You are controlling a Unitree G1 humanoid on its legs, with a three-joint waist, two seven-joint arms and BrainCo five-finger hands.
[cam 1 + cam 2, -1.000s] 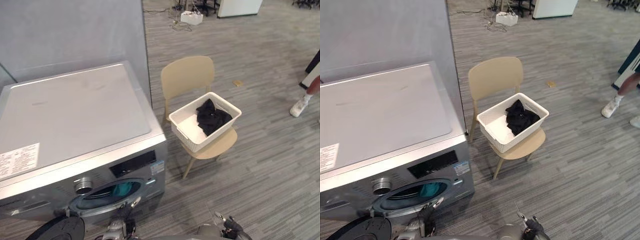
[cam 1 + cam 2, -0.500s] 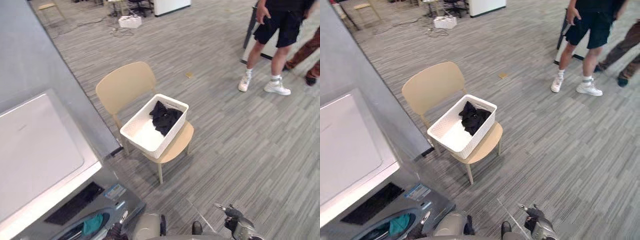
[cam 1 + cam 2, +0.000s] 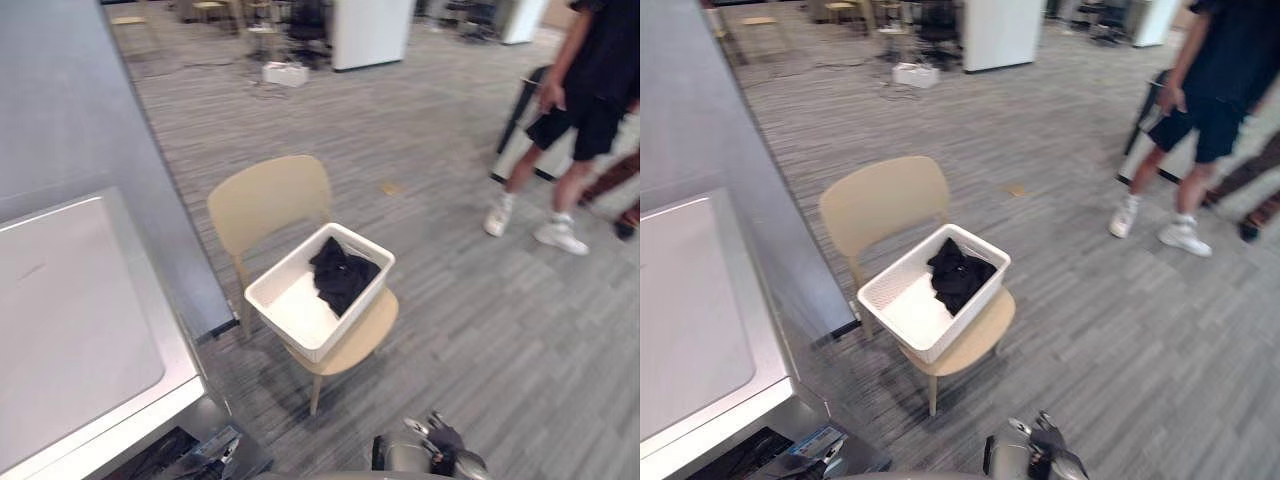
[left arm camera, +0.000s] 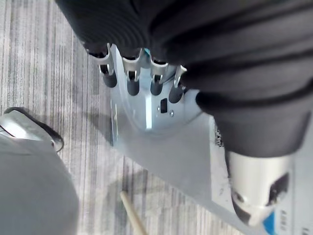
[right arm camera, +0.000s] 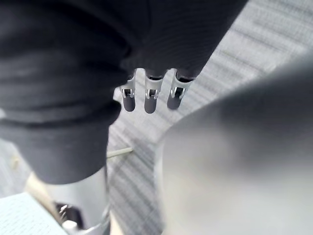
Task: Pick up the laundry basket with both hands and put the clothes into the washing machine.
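on one chair, one basket holds one black garment.

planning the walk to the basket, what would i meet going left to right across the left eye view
washing machine → laundry basket → person

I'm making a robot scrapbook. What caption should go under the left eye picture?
A white laundry basket holding dark clothes sits on a tan chair beside the washing machine.
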